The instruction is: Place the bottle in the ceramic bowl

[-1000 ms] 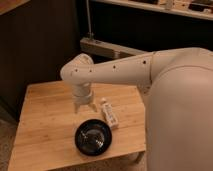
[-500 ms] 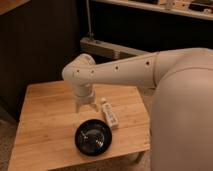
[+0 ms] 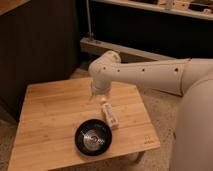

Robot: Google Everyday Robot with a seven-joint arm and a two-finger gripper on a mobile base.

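Observation:
The bottle is small and whitish. It lies on its side on the wooden table, right of the middle. The ceramic bowl is black and glossy with a silvery centre. It stands near the table's front edge, just left of and in front of the bottle, almost touching it. My gripper points down from the white arm. It hangs well above the bottle and holds nothing I can see.
The table is small, with floor on all sides. A dark wall or cabinet stands behind it on the left. A low metal rail runs behind. My white body fills the right side.
My arm and gripper have moved right, from left of the bottle to high above it. The bottle and the bowl have not moved.

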